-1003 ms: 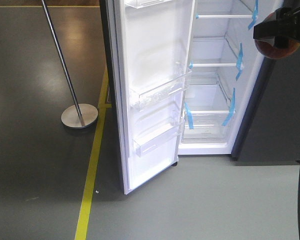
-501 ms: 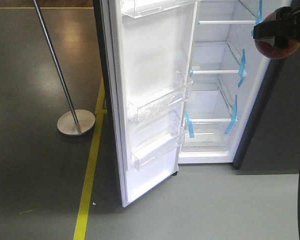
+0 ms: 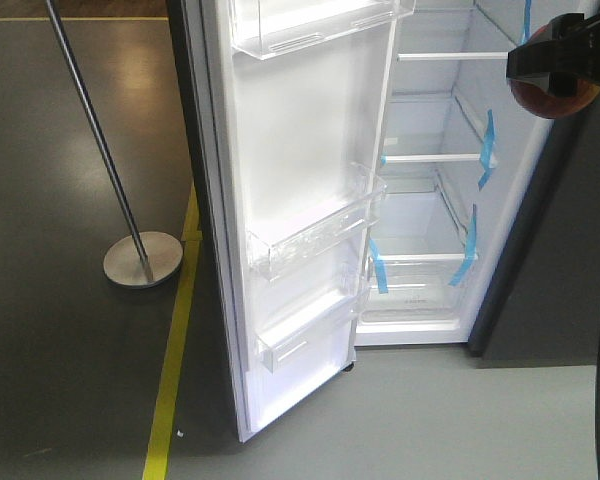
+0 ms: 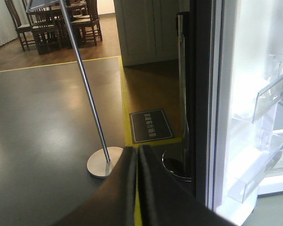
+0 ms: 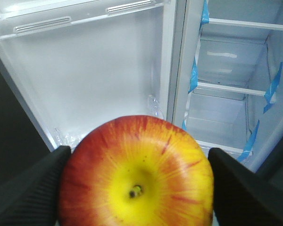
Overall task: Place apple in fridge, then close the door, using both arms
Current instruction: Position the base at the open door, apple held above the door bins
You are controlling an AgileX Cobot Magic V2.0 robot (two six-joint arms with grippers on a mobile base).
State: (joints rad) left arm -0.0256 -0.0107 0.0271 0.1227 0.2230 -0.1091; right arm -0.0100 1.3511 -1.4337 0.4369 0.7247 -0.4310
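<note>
My right gripper [image 5: 137, 186] is shut on the apple [image 5: 136, 173], red with a yellow centre, one finger on each side. In the front view the right gripper [image 3: 565, 60] holds the apple [image 3: 552, 101] at the upper right, in front of the fridge's right edge. The fridge [image 3: 435, 180] stands open, white inside with shelves and blue tape strips. Its door [image 3: 300, 200] is swung wide to the left, white lining and clear bins facing me. My left gripper [image 4: 137, 153] is shut and empty, pointing at the floor left of the door's dark edge [image 4: 200, 94].
A metal pole on a round base [image 3: 142, 258] stands on the dark floor left of the door. A yellow floor line [image 3: 175, 340] runs past the door's foot. A dark floor sign [image 4: 151, 125] and chairs [image 4: 52, 23] lie beyond.
The fridge and door have grown larger and shifted down in the front view, and the pole base has slid left. The right gripper still holds the apple at the same spot.
</note>
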